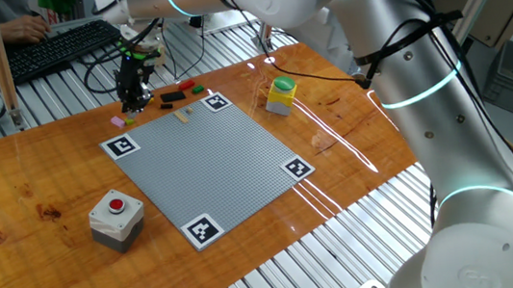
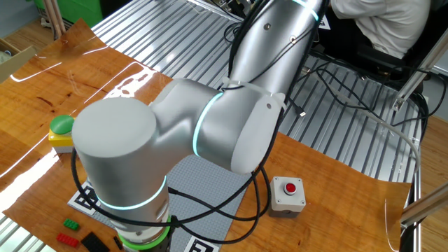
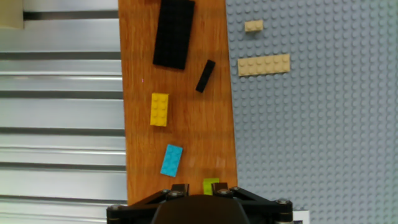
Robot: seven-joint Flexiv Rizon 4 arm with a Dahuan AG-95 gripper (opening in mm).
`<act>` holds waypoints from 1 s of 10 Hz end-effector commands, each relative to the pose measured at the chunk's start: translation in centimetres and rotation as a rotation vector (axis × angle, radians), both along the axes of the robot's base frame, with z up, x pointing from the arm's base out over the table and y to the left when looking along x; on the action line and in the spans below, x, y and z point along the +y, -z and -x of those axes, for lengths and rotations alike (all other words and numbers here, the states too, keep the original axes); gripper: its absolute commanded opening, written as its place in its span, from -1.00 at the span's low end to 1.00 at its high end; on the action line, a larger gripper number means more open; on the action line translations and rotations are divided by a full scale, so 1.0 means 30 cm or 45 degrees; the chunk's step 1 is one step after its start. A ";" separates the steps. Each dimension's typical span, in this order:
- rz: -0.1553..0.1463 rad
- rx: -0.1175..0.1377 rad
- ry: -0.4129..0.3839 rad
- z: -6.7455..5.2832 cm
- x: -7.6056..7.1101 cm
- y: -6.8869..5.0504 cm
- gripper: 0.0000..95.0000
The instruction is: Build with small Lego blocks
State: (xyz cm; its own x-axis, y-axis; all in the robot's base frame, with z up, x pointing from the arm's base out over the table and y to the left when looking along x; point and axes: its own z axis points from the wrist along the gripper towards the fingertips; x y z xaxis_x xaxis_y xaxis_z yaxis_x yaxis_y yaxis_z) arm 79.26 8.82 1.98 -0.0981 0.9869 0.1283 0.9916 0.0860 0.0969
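In the hand view several small Lego blocks lie on a strip of wooden table: a large black one (image 3: 174, 32), a thin black one (image 3: 205, 76), a yellow one (image 3: 159, 109) and a blue one (image 3: 171, 160). A lime-green block (image 3: 211, 185) shows between my fingers, partly behind the right fingertip (image 3: 222, 187), with bare wood between it and the left one. My gripper (image 3: 202, 188) stands slightly open, low over the table's far edge (image 1: 136, 104). Two tan blocks (image 3: 263, 65) sit on the grey baseplate (image 3: 323, 124). The arm hides the gripper in the other fixed view.
A red-button box (image 1: 116, 216) stands by the baseplate's near-left side. A yellow container with a green top (image 1: 280, 95) is off its far-right corner. More bricks, black (image 1: 172, 96), red (image 1: 186, 84) and pink (image 1: 118, 121), lie near the gripper. A keyboard (image 1: 62, 48) sits behind the table.
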 end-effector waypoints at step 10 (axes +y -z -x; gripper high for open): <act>0.050 -0.013 -0.028 0.035 0.000 0.026 -1.00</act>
State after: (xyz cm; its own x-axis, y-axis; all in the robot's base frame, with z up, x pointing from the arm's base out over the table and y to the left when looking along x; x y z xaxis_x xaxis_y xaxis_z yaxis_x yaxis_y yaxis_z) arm 78.22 8.81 1.26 -0.1200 0.9889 0.0876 0.9885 0.1108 0.1029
